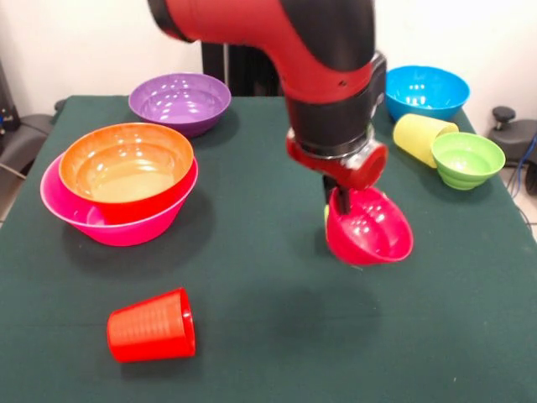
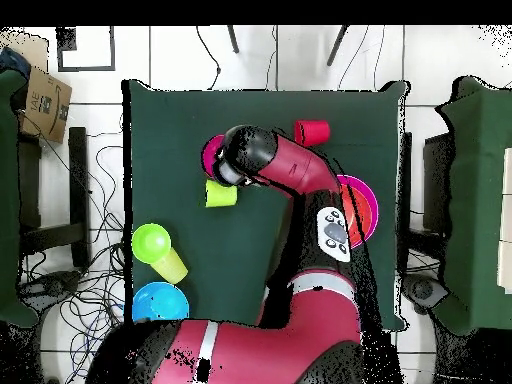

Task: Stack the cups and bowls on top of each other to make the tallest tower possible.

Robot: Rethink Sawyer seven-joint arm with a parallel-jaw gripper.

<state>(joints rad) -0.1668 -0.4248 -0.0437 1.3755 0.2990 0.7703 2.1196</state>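
- Near, at the lower left of the front view, one red cup lies on its side on the green table. It looks light and stiff, and its ribbed wall would probably give a better hold than a glossy one.
- In mid frame the gripper is clenched on the rim of the small magenta bowl, which hangs tilted, seemingly clear of the cloth. Such glossy plastic is likely slippery, so the rim is the sensible place to pinch.
- A lime green cup shows beside the wrist in the overhead view.
- At mid left the orange bowl sits nested in the pink bowl, the only stack so far.
- At right, one pale yellow cup lies touching the ribbed green bowl.
- Farthest, at the top of the frame, stand one purple bowl and one blue bowl.
- Count in view: three cups, six bowls.
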